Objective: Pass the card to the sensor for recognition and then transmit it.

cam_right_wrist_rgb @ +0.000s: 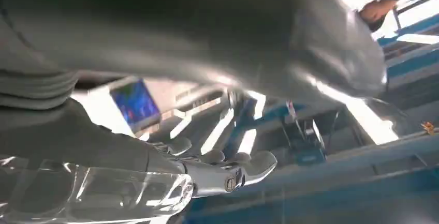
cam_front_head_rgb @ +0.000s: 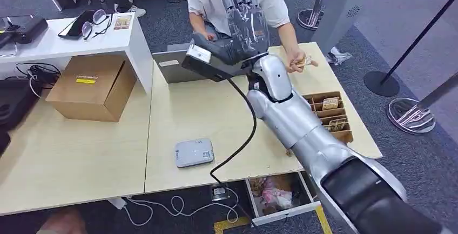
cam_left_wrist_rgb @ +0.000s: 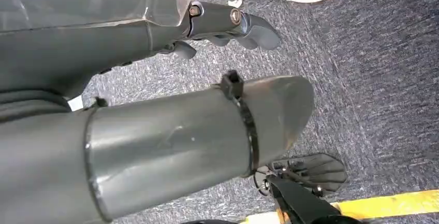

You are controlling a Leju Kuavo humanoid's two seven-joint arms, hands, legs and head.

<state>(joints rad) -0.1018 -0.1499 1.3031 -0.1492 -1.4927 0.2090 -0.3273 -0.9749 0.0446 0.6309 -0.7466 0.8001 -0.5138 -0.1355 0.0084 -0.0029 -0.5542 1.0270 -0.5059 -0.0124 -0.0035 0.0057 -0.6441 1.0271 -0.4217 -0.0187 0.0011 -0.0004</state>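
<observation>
Head view shows the card [cam_front_head_rgb: 303, 61] pinched in a person's hand [cam_front_head_rgb: 296, 61] at the far right of the desk [cam_front_head_rgb: 81, 158], just right of the robot's raised right forearm. It is small and partly hidden by the fingers, so I cannot tell its face or markings. Judging by this, the handover looks still to come: the card is with the person, not with the robot. Whether it has been read by the sensor [cam_front_head_rgb: 194, 152] cannot be told from these pictures; that grey flat box lies on the near middle of the desk, well apart from the card and with nothing on it.

The right hand [cam_front_head_rgb: 241, 20] is lifted high over the far edge of the desk, palm turned toward the person, fingers stretched upward and spread, holding nothing. The card sits lower and to the right of it, near the wrist, not touching. In the right wrist view the right hand's fingers [cam_right_wrist_rgb: 228, 169] also lie extended with nothing between them.

The left hand [cam_left_wrist_rgb: 228, 25] hangs over grey carpet in the left wrist view, fingers extended, released and empty.

A wooden tray [cam_front_head_rgb: 329, 114] with more cards stands on the right side of the desk, nearer than the person's hand.
</observation>
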